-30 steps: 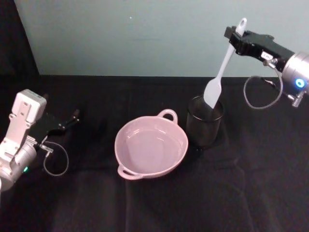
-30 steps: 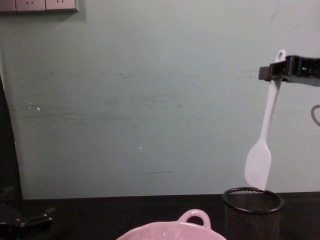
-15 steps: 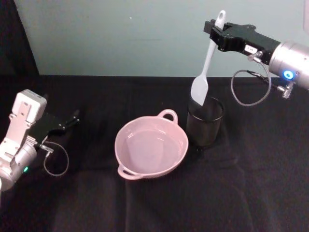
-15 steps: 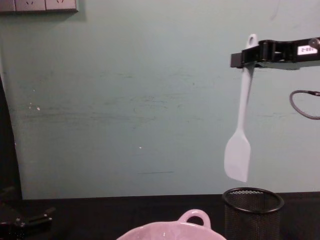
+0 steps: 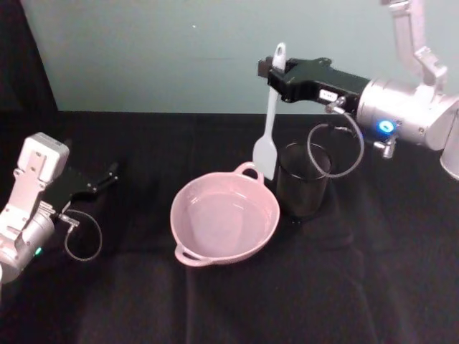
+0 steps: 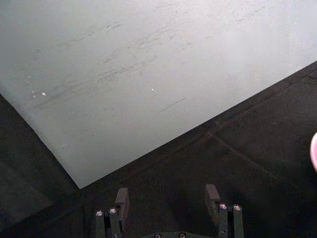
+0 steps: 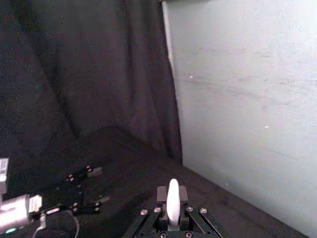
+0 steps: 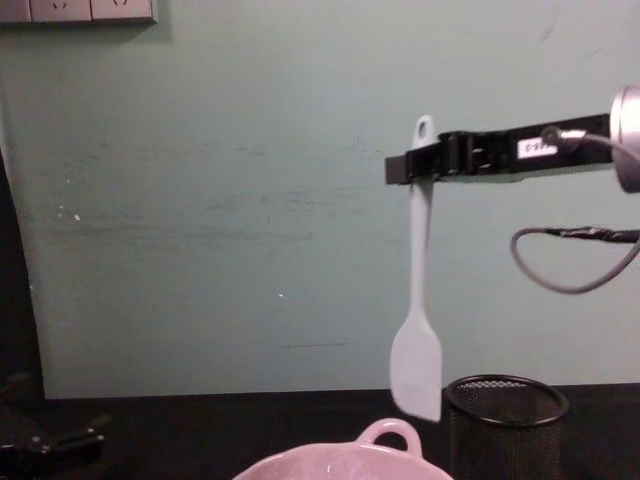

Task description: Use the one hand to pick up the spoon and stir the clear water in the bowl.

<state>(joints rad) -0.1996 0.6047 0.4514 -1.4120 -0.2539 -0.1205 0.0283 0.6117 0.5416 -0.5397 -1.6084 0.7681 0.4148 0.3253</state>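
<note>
My right pincer (image 5: pixel 274 72) is clamped on the spoon (image 5: pixel 268 122) just below its hole. The blade hangs above the far rim of the bowl (image 5: pixel 186 215). I judge it light, slim and liable to swing. The white label (image 5: pixel 328 94) is unreadable. My left pincer (image 5: pixel 109 174) is parked, fingers apart.

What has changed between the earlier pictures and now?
The right pincer, shut on the spoon near its handle's end, carried it to the robot's left. Its blade left the mouth of the black mesh cup and now hangs above the pink bowl, at its far rim by the loop handle. The bowl, the cup and the open left pincer stayed in place.
</note>
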